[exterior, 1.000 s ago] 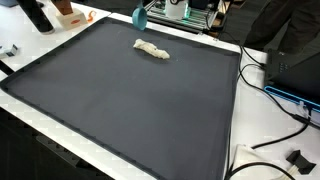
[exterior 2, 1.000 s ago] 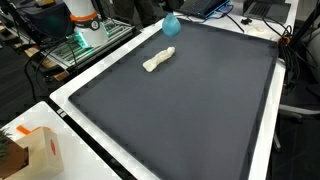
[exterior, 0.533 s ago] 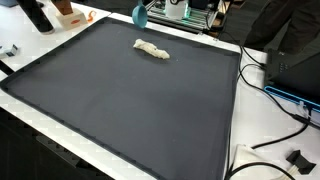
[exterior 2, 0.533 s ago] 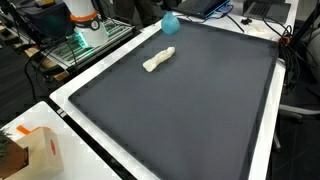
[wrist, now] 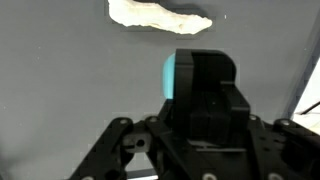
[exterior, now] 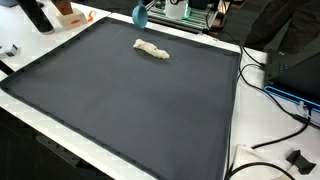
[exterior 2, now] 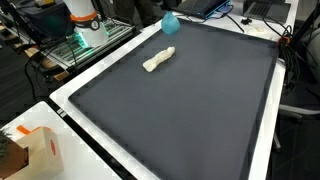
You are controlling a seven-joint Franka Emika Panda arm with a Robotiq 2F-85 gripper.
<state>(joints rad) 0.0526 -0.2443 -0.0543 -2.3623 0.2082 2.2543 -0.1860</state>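
Change: nothing has moved since the earlier frames.
Gripper: dark bulk low in the wrist view; clenched on the teal object.
Teal object: partly hidden behind it, in the air above the mat.
White rag: on the mat, near the teal object.

No legible text, label or number anywhere — box print, if any, too blurred.
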